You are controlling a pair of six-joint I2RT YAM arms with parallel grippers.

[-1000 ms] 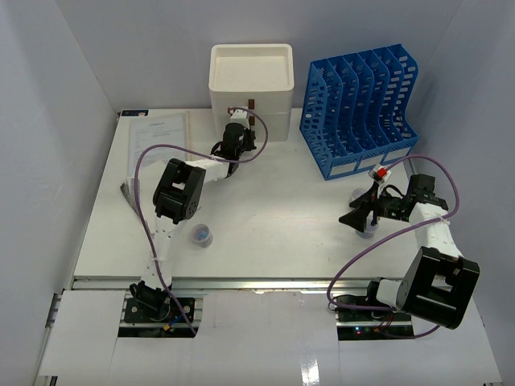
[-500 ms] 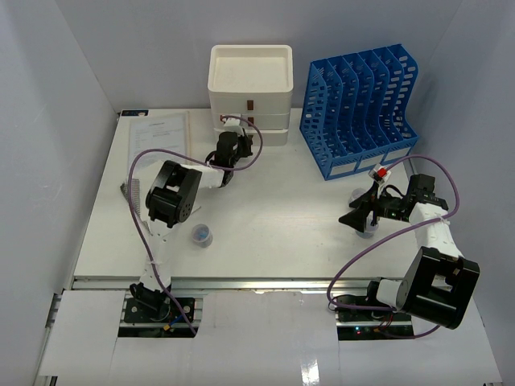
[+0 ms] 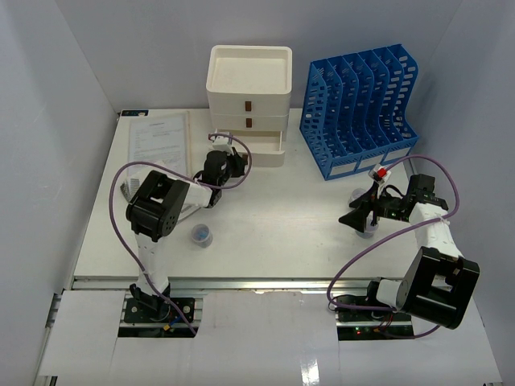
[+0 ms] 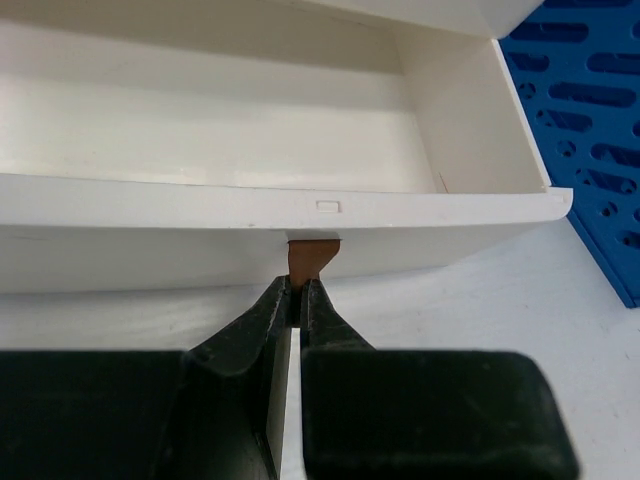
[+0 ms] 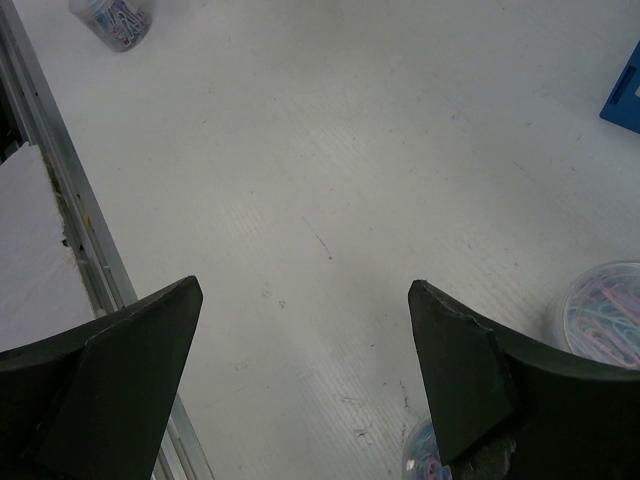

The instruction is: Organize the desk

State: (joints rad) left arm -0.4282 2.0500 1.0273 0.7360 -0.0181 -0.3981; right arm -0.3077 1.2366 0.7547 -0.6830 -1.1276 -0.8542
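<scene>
The desk is a wide white tabletop with a metal rail along its front edge. My left gripper is shut on the small brown handle of the bottom drawer of the cream three-drawer box. That drawer is pulled out and its inside looks empty. My right gripper hangs open over the right part of the desk and holds nothing. In the right wrist view the gripper has bare desk between its fingers.
A blue slotted file rack stands at the back right. Papers lie at the back left. One clear jar of paper clips sits front left. Two more jars sit close by my right gripper.
</scene>
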